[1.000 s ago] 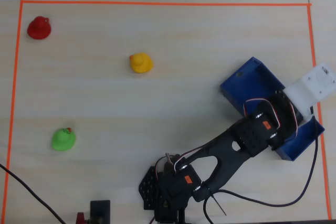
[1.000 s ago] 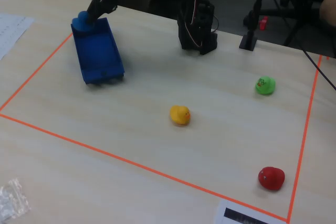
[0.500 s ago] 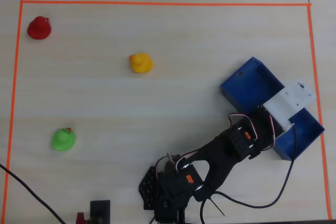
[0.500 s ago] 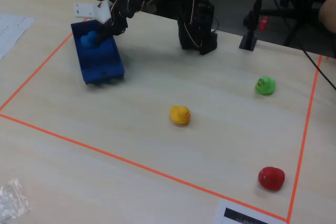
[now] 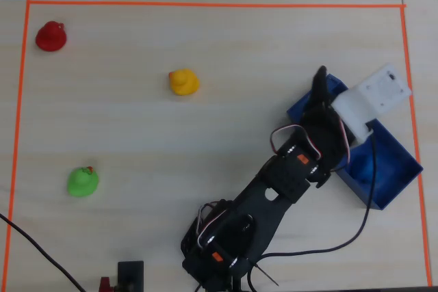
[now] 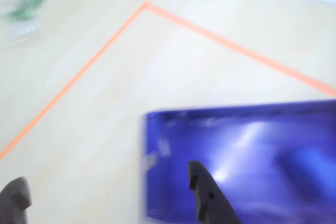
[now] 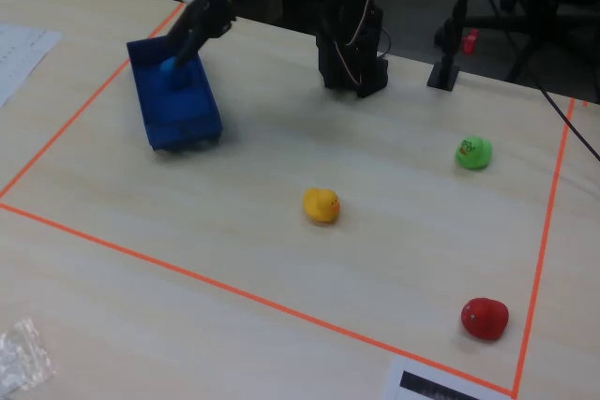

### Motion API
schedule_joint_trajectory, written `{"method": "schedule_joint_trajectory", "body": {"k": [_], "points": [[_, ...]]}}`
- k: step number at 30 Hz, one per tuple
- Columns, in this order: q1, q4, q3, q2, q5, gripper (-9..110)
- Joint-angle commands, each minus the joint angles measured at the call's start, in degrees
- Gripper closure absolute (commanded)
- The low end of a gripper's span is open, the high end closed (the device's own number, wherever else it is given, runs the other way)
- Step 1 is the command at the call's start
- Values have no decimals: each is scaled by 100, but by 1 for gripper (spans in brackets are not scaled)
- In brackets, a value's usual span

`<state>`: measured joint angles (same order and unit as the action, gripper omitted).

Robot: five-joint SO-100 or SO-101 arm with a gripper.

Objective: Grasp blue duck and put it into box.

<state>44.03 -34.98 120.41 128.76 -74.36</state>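
The hand [image 6: 105,198] is spread and empty above the box [image 6: 173,124] — the blue duck [image 6: 310,166] lies inside; a straight lift is advised

Wrist view smeared throughout; box [image 6: 247,161] cut off at right and bottom edges; pale blue patch inside it, probably the duck [image 6: 310,163], too blurred to be sure; hand [image 6: 110,195] cropped by the bottom edge, only two fingertips showing; green smudge [image 6: 29,1] at top left unreadable. Overhead: arm [image 5: 274,189] hiding much of the box.
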Motion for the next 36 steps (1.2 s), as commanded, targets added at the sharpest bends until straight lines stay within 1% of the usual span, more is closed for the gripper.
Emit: {"method": "schedule_joint_trajectory", "body": {"k": [1,2,4,5,7,9,16,19,23,27,28,31,36], "points": [[-1556,-844,237,1230,562,65],[-1978,-1028,457,1538,712,67],[-2777,-1266,1063,2232,1028,74],[-3129,-1397,1424,2610,1107,81],[-3744,-1688,2206,3428,1143,93],[-4140,-1986,2883,4061,1099,101],[-4667,-2584,4860,5405,809,101],[-4764,-2865,5432,5933,782,101],[-4755,-3349,5774,6091,404,101],[-4711,-3981,5774,6091,88,101],[-4676,-4017,5774,6091,123,101],[-4438,-4017,5783,6100,123,96],[-4386,-4017,5783,6100,123,96]]}}
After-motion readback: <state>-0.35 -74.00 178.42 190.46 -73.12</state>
